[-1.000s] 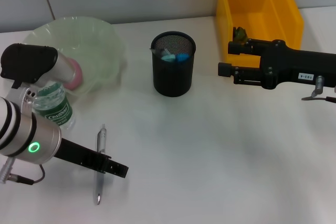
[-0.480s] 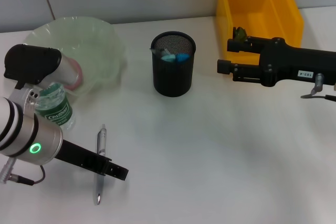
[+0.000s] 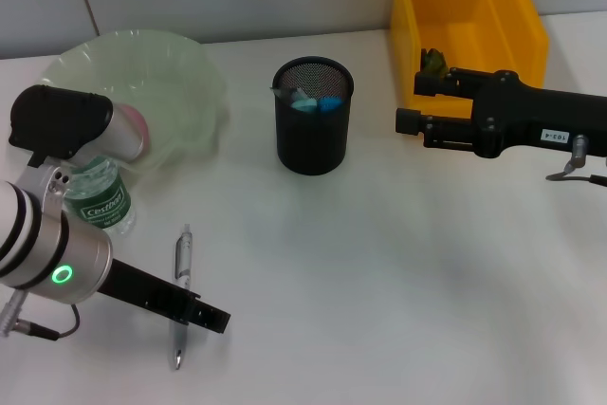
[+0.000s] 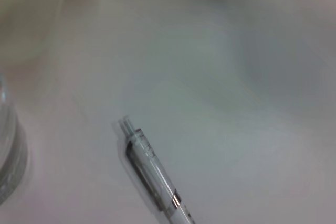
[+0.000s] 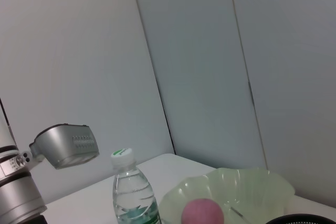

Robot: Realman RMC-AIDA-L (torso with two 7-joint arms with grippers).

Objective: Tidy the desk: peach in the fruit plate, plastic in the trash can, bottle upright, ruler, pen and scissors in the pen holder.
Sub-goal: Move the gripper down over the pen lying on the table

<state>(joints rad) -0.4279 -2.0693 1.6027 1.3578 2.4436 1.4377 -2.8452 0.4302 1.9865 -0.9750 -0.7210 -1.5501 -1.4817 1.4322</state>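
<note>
A clear pen (image 3: 180, 267) lies on the white desk at the front left and also shows in the left wrist view (image 4: 153, 177). My left gripper (image 3: 207, 316) hangs low over the pen's lower half. The bottle (image 3: 96, 198) stands upright beside the left arm. The pink peach (image 3: 134, 132) sits in the pale green fruit plate (image 3: 180, 73). The black mesh pen holder (image 3: 313, 130) holds blue-handled items (image 3: 319, 101). My right gripper (image 3: 410, 105) is open and empty, in the air between the holder and the yellow trash can (image 3: 517, 30). A greenish piece of plastic (image 3: 434, 62) lies in the can.
The right wrist view shows the bottle (image 5: 132, 195), the peach (image 5: 202, 214) and the plate (image 5: 247, 187) from the side, with the left arm's joint (image 5: 65, 145) beside them. A grey wall runs along the back of the desk.
My left arm has moved a little toward the front edge, its gripper sliding down along the pen. The right gripper has hardly moved.
</note>
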